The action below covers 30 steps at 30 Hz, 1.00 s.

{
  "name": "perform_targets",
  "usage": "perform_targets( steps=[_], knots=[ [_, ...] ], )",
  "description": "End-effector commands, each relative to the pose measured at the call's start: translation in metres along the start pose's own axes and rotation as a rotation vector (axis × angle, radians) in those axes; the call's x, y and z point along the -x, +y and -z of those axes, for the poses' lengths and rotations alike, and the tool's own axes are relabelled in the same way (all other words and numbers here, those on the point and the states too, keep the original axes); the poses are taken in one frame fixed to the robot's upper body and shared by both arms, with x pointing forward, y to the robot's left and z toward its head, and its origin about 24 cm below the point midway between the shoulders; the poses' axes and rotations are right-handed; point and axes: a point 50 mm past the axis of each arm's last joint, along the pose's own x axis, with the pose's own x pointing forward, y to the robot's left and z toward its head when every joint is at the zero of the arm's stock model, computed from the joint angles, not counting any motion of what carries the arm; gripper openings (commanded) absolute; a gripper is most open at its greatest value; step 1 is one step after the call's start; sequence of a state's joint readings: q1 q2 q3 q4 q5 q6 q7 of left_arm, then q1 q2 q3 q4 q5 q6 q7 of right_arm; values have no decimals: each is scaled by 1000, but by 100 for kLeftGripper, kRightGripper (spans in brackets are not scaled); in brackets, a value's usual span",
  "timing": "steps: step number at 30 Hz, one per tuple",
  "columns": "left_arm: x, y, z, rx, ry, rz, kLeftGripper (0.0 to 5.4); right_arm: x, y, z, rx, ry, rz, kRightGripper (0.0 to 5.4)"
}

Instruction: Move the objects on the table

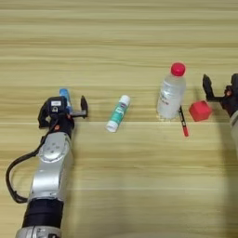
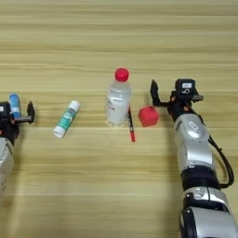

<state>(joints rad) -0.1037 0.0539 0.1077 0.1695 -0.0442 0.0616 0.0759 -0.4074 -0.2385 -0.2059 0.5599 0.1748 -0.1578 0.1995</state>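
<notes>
The clear bottle with a red cap (image 2: 118,98) stands upright mid-table. A thin red pen (image 2: 130,125) lies against its near right side, and the small red cube (image 2: 148,116) sits just right of the pen. My right gripper (image 2: 169,96) is open, with one black finger (image 2: 153,94) just above and right of the cube, not touching it. At the left, my left gripper (image 1: 69,106) is open around the blue-capped tube (image 1: 64,96), which lies beside the gripper's body. Its outer finger (image 1: 83,105) stands clear to the tube's right.
A white tube with a green label (image 1: 118,113) lies slanted between the left gripper and the bottle. Both silver forearms reach in from the near edge. The wooden table (image 1: 139,176) stretches far beyond and in front of the objects.
</notes>
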Motion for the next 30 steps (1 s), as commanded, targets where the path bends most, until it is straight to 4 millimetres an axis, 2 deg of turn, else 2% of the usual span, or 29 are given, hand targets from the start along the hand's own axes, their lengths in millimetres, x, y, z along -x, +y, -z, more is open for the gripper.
perform_targets(
  steps=[1,21,23,30],
  knots=[
    [-3,1,1,-20,1,-8,540,1,-1,0,7,12,5,537],
    [-6,6,27,-4,135,-29,540,1,-1,0,4,11,6,537],
    [-5,6,28,-1,142,-32,507,1,-1,0,3,11,6,540],
    [-3,5,31,29,161,-24,439,0,0,0,0,12,6,540]
  ],
)
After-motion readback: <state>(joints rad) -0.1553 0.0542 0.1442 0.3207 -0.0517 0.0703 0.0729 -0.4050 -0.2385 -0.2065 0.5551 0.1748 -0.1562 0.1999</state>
